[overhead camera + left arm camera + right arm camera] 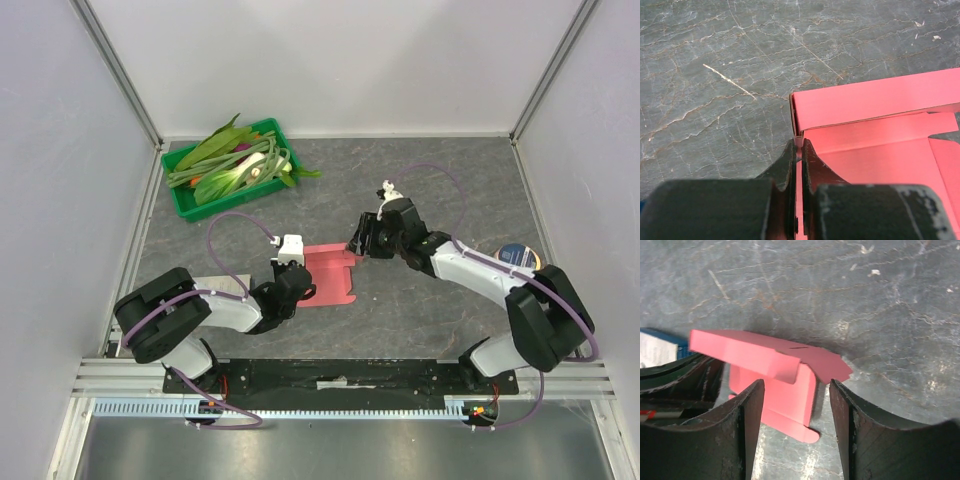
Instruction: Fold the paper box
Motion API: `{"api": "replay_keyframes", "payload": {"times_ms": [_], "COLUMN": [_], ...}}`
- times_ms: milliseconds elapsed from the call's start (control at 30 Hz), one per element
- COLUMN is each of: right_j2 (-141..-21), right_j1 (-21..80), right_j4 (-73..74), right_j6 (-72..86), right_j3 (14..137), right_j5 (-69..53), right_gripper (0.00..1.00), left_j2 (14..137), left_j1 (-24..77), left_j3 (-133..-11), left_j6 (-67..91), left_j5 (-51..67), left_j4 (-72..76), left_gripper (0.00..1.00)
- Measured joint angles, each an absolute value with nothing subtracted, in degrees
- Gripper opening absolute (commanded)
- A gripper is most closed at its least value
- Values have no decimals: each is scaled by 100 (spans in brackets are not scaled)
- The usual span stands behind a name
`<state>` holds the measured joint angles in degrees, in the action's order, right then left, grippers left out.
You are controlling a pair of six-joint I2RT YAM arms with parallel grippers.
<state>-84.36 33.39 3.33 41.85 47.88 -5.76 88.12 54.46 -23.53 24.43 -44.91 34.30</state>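
One paper box (330, 275), pink-red, lies partly folded on the grey worktop (430, 190) between the two arms, with one long flap (875, 102) standing up. Left jaws are pinched tight on the box's left edge. Right jaws stand wide, close to a raised flap at its right end; contact unclear. Green tray (180, 205) of vegetables sits well apart, far left.

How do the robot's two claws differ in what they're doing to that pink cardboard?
The left claw is pinched shut on an edge of the pink cardboard. The right claw is open, with a folded flap just beyond its fingertips. The left claw sits at the cardboard's left side, and the right claw at its far right corner. Both are black and two-fingered.
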Motion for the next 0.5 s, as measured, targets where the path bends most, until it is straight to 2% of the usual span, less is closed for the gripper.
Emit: {"api": "replay_keyframes", "payload": {"times_ms": [167, 233, 500], "right_j2": [-8051, -7937, -8014], "right_j1": [3232, 3129, 3035], "right_j4": [316, 270, 89], "right_j6": [4416, 4576, 4923], "right_j3": [4779, 4757, 4676], "right_j5": [-854, -899, -1055], "right_gripper": [45, 37, 37], "left_j2": [8794, 8790, 8790], "left_j1": [5446, 5446, 5446], "left_j3": [-2353, -2353, -2353], "left_j6": [2453, 2460, 2464], "left_j5": [-4488, -4484, -4484], "left_j4": [3413, 3402, 3398], "left_gripper": [2, 2, 2]}}
